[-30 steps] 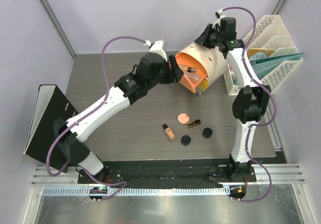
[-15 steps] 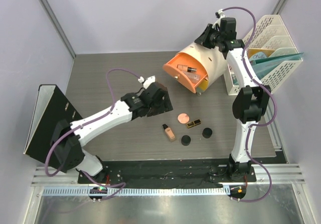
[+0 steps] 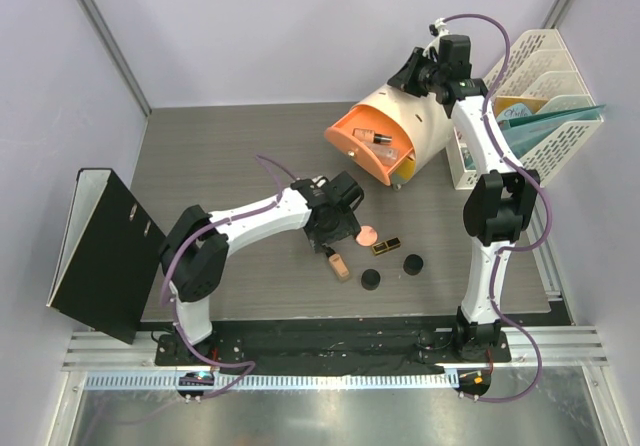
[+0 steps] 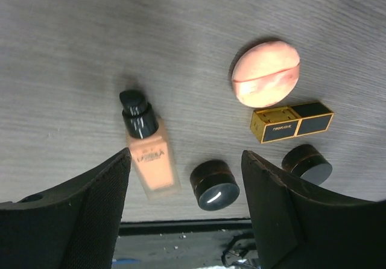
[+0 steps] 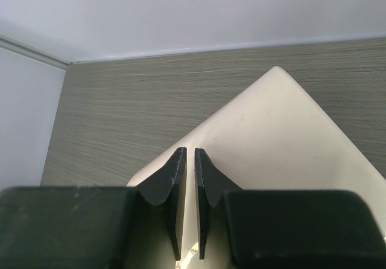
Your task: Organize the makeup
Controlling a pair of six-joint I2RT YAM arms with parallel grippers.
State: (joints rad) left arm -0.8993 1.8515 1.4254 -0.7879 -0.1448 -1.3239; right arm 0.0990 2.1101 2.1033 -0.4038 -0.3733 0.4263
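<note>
A beige bottle with a black cap (image 3: 338, 263) lies on the table, and also shows in the left wrist view (image 4: 151, 160). Beside it are a pink round compact (image 3: 368, 234) (image 4: 266, 73), a black-gold lipstick (image 3: 386, 245) (image 4: 292, 122) and two black round jars (image 3: 371, 279) (image 3: 412, 263). My left gripper (image 3: 335, 228) (image 4: 187, 221) hovers open and empty just above the bottle and the nearer jar (image 4: 215, 184). Small bottles (image 3: 378, 139) lie in the open orange drawer (image 3: 352, 144). My right gripper (image 3: 415, 71) (image 5: 190, 151) is shut on the top edge of the cream drum box (image 3: 425, 121) (image 5: 283, 142).
The drum box stands tilted at the back right, with a yellow drawer (image 3: 408, 171) below the orange one. A white file rack (image 3: 540, 66) with teal folders stands to its right. A black binder (image 3: 100, 251) leans at the left edge.
My left arm has pulled back from the orange drawer and swung down over the makeup on the table, gripper open. The right arm and box have not moved.
</note>
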